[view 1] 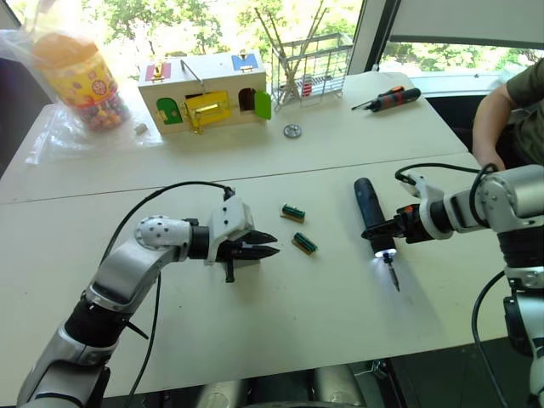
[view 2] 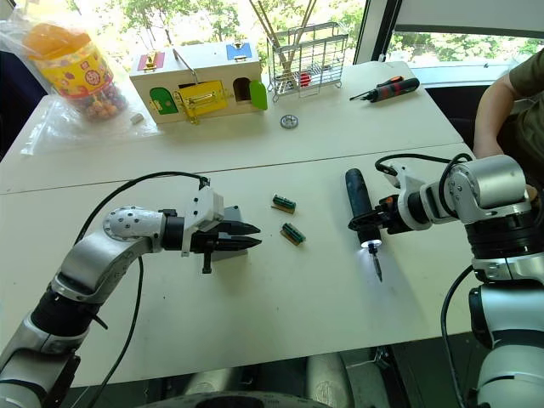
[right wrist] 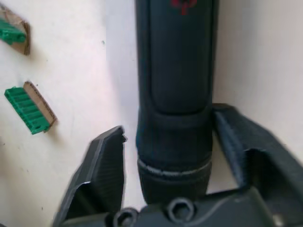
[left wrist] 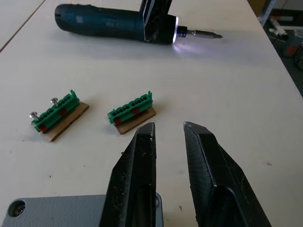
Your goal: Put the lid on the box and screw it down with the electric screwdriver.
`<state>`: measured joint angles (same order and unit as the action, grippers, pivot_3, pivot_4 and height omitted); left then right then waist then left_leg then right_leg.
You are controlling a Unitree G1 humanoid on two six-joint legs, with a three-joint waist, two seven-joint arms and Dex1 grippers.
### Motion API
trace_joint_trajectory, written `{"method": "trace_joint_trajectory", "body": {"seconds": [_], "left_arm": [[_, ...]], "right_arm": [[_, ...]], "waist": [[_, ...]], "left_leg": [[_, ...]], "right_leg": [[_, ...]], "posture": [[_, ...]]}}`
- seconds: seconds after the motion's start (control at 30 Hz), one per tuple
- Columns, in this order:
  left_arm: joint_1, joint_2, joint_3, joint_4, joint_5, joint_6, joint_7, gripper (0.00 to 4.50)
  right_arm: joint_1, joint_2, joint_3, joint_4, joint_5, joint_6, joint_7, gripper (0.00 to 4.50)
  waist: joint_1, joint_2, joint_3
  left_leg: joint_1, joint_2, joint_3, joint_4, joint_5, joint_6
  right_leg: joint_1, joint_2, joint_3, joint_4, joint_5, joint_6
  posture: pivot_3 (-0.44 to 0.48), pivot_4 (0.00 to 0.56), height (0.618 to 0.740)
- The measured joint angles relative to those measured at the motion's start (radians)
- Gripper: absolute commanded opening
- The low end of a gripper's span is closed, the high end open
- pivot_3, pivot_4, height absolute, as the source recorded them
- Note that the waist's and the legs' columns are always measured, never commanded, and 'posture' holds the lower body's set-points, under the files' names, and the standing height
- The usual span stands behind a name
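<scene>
My right gripper (view 1: 380, 231) is opening around the electric screwdriver (view 1: 367, 204), a dark pen-shaped driver lying low over the table at the right. Its bit (view 1: 393, 276) points toward the front edge and its lamp is lit. In the right wrist view the fingers (right wrist: 106, 170) flank the driver body (right wrist: 175, 71). My left gripper (view 1: 270, 245) hovers at the table's middle left, open by a narrow gap with nothing between the fingers (left wrist: 137, 170). A flat grey plastic corner with a screw hole, seemingly the lid (left wrist: 57, 213), lies just beneath it. The box is hidden.
Two green terminal blocks (view 1: 292, 212) (view 1: 304, 244) lie between the grippers. At the back stand a toy house (view 1: 204, 98), a sweets jar (view 1: 81, 81), a wire rack (view 1: 310, 68), a small metal disc (view 1: 292, 130) and an orange-black hand screwdriver (view 1: 389, 99). A person's arm (view 1: 501, 110) rests far right.
</scene>
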<state>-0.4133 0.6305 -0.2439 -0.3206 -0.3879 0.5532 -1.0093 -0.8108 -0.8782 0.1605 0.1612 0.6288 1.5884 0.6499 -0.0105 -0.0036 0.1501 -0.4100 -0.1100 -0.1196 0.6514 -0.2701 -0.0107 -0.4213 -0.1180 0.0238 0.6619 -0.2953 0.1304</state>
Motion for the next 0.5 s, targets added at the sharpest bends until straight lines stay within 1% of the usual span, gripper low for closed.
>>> {"method": "trace_joint_trajectory", "body": {"seconds": [0.1, 0.2, 0.33, 0.4, 0.5], "left_arm": [[0.000, 0.002, 0.004, 0.012, 0.008, -0.008, 0.007, 0.92], [0.000, 0.029, 0.010, 0.031, 0.018, -0.021, 0.008, 0.92], [-0.001, 0.050, 0.061, 0.069, 0.019, -0.031, 0.008, 0.92], [-0.004, 0.056, 0.102, 0.078, -0.005, -0.017, 0.007, 0.92], [-0.017, 0.079, 0.184, 0.096, -0.056, 0.011, -0.001, 0.92]], "right_arm": [[0.000, -0.005, 0.018, -0.011, -0.017, -0.026, 0.007, 4.46], [0.000, -0.006, 0.023, -0.015, -0.039, -0.053, 0.006, 4.46], [0.000, 0.005, 0.009, -0.056, -0.062, -0.072, -0.014, 4.46], [0.000, 0.028, -0.030, -0.089, -0.065, -0.087, -0.025, 4.46], [-0.015, 0.157, -0.190, -0.147, -0.036, -0.088, -0.059, 4.46]], "waist": [[0.001, 0.000, 0.000], [0.000, 0.000, 0.000], [-0.001, 0.000, 0.000], [-0.001, 0.000, 0.000], [-0.008, 0.000, 0.000]], "left_leg": [[0.000, 0.000, 0.000, 0.001, 0.000, 0.000], [0.000, -0.001, 0.000, 0.001, 0.000, 0.000], [0.000, 0.000, 0.000, 0.000, 0.000, 0.000], [0.000, 0.000, 0.000, 0.000, 0.000, 0.000], [0.000, 0.001, 0.000, -0.001, 0.000, 0.000]], "right_leg": [[0.001, 0.000, 0.000, 0.000, 0.000, 0.000], [0.001, 0.000, 0.000, 0.000, 0.000, 0.000], [-0.001, 0.000, 0.000, 0.000, 0.000, 0.000], [-0.002, 0.000, 0.000, 0.000, 0.000, 0.000], [-0.003, 0.001, 0.000, 0.001, 0.000, 0.000]], "posture": [[0.000, 0.150, 0.740], [0.000, 0.150, 0.740], [0.000, 0.150, 0.740], [0.000, 0.150, 0.740], [0.000, 0.150, 0.740]]}}
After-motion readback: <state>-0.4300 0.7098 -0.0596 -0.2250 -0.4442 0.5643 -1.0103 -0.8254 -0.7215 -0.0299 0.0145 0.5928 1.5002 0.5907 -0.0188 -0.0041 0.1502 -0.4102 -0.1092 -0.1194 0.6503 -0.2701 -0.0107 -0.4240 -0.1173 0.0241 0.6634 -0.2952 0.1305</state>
